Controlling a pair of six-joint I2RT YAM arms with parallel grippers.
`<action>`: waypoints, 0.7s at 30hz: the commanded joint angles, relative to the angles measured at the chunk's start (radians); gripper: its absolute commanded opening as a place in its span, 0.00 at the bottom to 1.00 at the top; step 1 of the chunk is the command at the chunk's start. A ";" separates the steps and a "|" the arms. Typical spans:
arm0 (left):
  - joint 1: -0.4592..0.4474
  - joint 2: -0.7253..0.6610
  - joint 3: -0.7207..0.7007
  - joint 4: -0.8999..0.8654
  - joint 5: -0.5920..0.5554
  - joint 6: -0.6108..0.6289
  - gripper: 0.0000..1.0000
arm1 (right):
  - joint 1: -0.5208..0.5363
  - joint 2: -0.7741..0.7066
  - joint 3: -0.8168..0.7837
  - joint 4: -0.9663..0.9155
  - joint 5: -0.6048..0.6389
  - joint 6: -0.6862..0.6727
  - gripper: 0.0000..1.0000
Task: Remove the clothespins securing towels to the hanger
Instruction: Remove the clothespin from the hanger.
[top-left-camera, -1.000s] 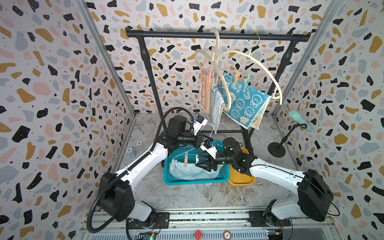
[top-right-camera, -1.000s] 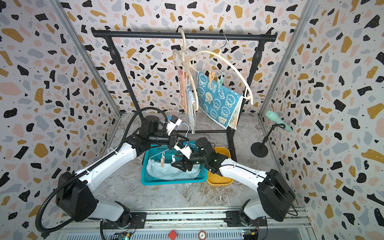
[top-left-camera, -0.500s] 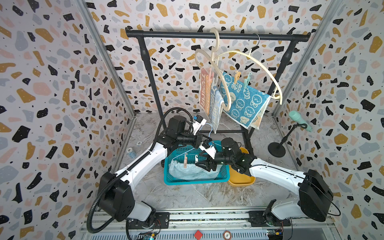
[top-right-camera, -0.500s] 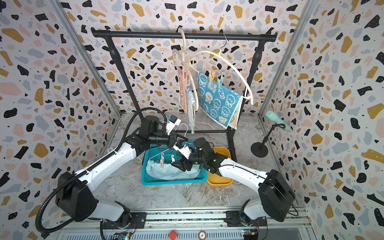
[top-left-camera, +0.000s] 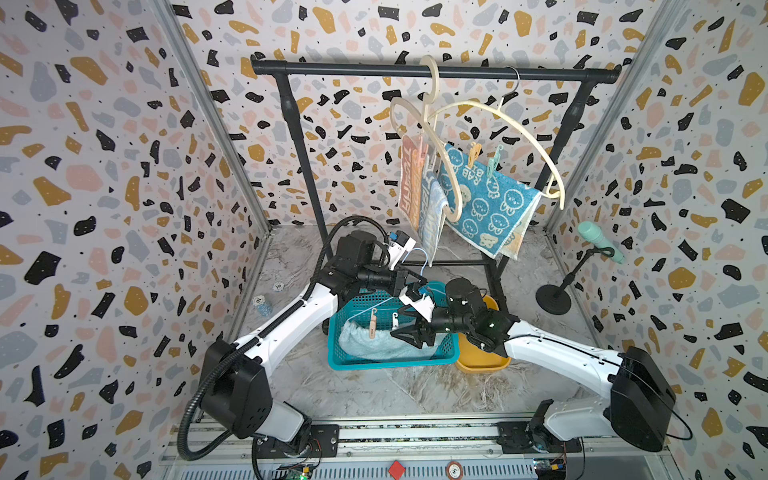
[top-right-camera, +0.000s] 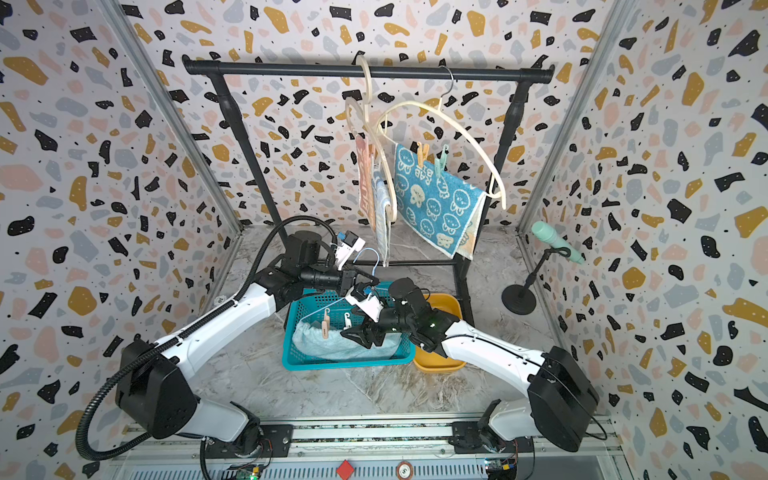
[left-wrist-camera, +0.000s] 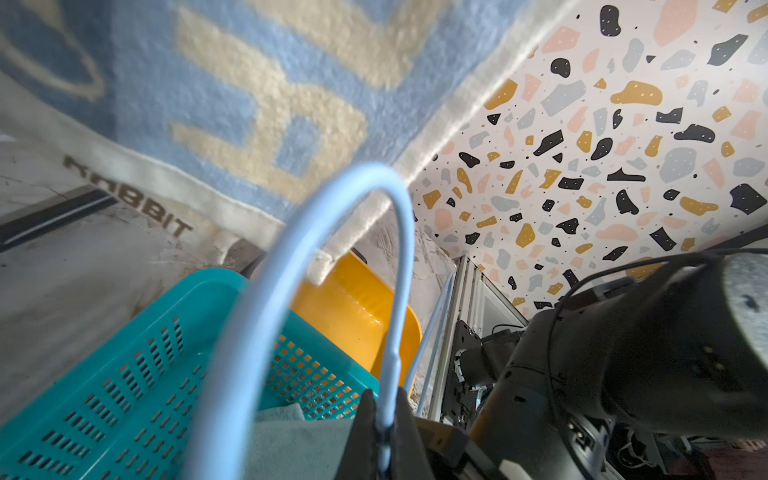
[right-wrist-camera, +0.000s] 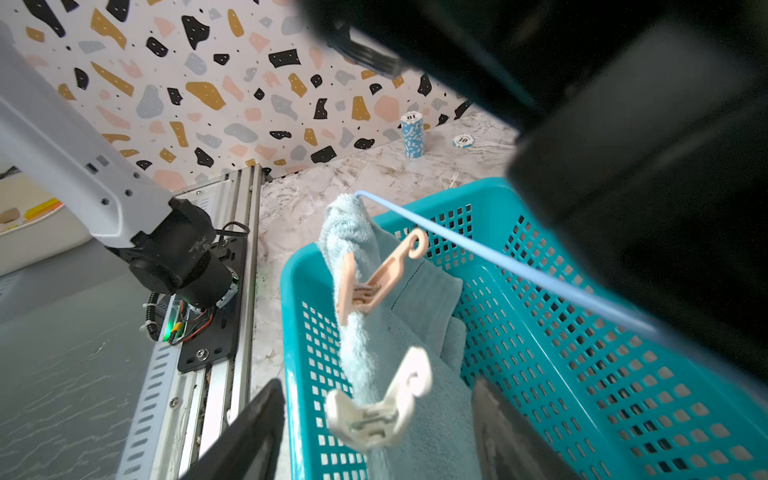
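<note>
The blue wire hanger (left-wrist-camera: 390, 232) was pinched in the closed left gripper (left-wrist-camera: 384, 419) above the teal basket (right-wrist-camera: 291, 266), the pale blue towel (right-wrist-camera: 357, 340) pinned to it by a peach clothespin (right-wrist-camera: 374, 278) and a white clothespin (right-wrist-camera: 374, 415). The right gripper (right-wrist-camera: 376, 395) was spread wide, the white one framed between its jaws; if closed off its tails, the dangling towel would likely be pushed aside.

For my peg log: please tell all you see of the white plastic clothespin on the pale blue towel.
The white plastic clothespin is a spring peg with a curled hook end and greyish spring. It grips a raised fold of the pale blue towel over the teal basket, between the open right gripper's jaws, apparently untouched.
</note>
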 joint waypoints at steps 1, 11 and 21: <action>-0.009 0.000 0.026 0.007 0.019 -0.014 0.00 | 0.008 -0.060 -0.011 0.041 -0.019 -0.001 0.74; -0.009 -0.002 0.029 0.016 0.022 -0.069 0.00 | 0.012 -0.035 -0.005 0.014 0.005 -0.015 0.74; -0.009 0.028 0.036 -0.023 0.061 -0.085 0.00 | 0.043 0.001 0.006 -0.016 0.022 -0.040 0.73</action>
